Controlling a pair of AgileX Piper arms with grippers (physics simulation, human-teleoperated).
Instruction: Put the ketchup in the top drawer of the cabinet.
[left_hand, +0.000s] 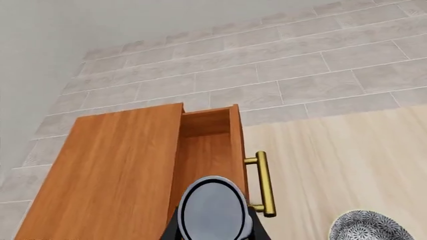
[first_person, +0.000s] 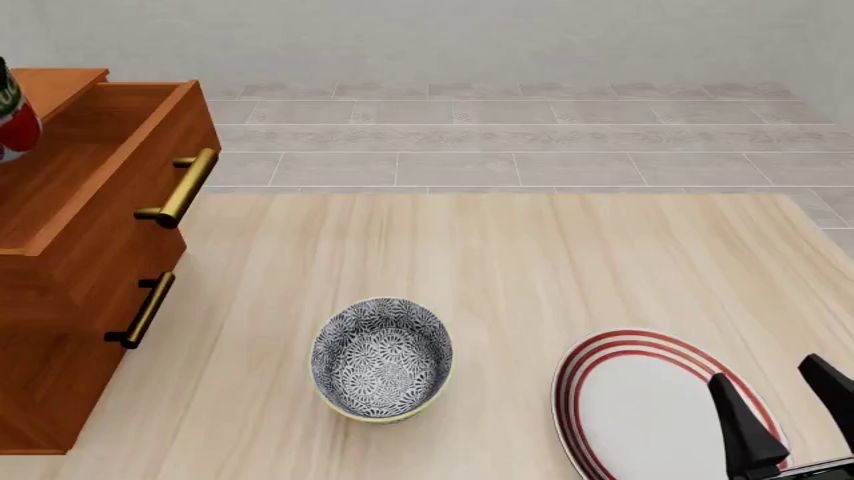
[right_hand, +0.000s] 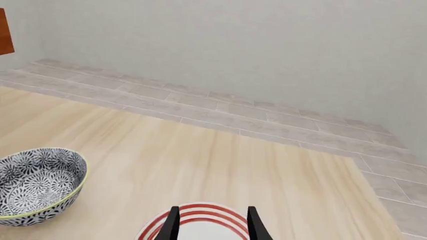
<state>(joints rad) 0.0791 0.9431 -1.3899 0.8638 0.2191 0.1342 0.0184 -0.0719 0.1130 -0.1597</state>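
Clearly the step in hand was the release, and I judged that doing it well meant getting the bottle fully over the open box before letting go. In the front view the ketchup showed only as a red sliver at the far left edge of the frame, hanging above the pulled-out top drawer of the cabinet. In the left wrist view its grey-ringed cap filled the bottom centre, with the drawer's cavity just above it in the frame and the brass handle to its right. I took the left gripper to be clamped on the bottle, though its fingers were all but hidden behind the cap, so I could not swear to the grip. I wanted the bottle lowered until its base was close to the drawer floor, clear of the front panel and side walls, then released gently so it would not topple or bounce out. My right gripper sat idle at lower right, fingers apart, above the red-ringed plate, well away from the patterned bowl.
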